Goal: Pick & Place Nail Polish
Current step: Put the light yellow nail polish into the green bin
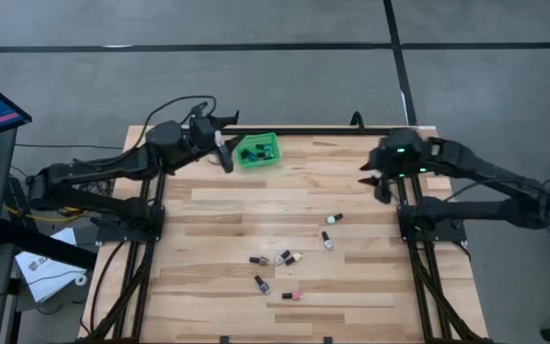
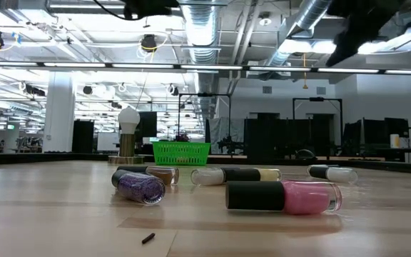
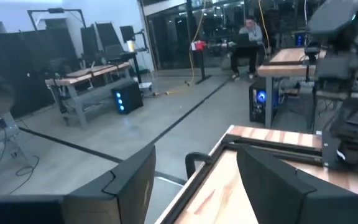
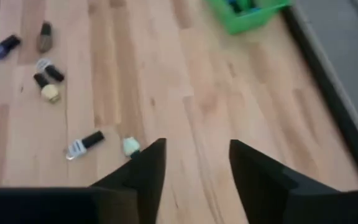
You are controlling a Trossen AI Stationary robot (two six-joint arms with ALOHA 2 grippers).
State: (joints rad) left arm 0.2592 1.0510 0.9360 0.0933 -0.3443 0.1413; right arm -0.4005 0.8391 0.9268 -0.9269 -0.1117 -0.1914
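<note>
Several small nail polish bottles lie on their sides on the wooden table: a mint one (image 1: 333, 219), a clear one (image 1: 327, 240), a cream one (image 1: 289, 258), a purple one (image 1: 261, 284) and a pink one (image 1: 292, 295). The pink one (image 2: 284, 196) is nearest in the low view. A green basket (image 1: 257, 150) at the far edge holds a few bottles. My left gripper (image 1: 227, 119) is open and empty, raised beside the basket's left. My right gripper (image 1: 370, 182) is open and empty, raised at the table's far right, above the mint bottle (image 4: 131, 146).
A white bulb-shaped thing on a round base (image 2: 128, 128) stands just left of the basket (image 2: 180, 151). A tiny dark scrap (image 2: 148, 238) lies near the table's front. The wood between the basket and the bottles is bare. A person sits at a desk (image 3: 248, 34) far off in the room.
</note>
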